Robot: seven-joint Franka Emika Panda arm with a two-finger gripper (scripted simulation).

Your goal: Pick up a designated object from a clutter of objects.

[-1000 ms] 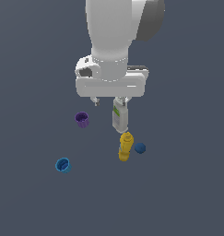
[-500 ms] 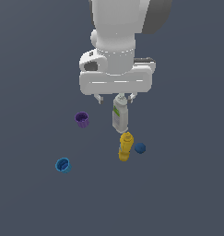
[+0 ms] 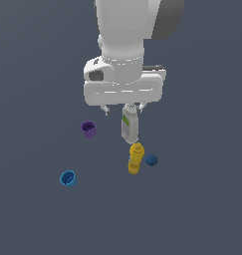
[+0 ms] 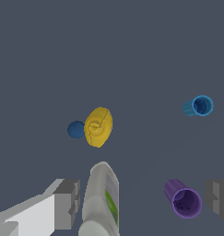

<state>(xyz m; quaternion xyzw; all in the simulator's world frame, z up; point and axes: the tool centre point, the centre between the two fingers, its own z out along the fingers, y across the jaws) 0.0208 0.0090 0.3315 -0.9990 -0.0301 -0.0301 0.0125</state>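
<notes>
The light-blue cup (image 3: 68,178) stands upright on the floor, apart from the other items, toward the exterior view's left; in the wrist view (image 4: 198,106) its hollow opening shows. My gripper (image 3: 123,109) hangs open and empty above the clutter, well away from the blue cup. Its fingers (image 4: 67,203) stand on either side of the white bottle with the green label (image 3: 129,124) and the purple cup (image 3: 88,129), above them. The yellow bottle (image 3: 135,158) and the dark-blue lump (image 3: 151,160) lie close together.
The floor (image 3: 202,209) is plain dark grey. In the wrist view the white bottle (image 4: 102,198) and the purple cup (image 4: 185,199) lie between my fingers, and the yellow bottle (image 4: 98,126) touches or nearly touches the dark-blue lump (image 4: 76,129).
My hand has shifted slightly toward the exterior view's right. None of the five items has moved.
</notes>
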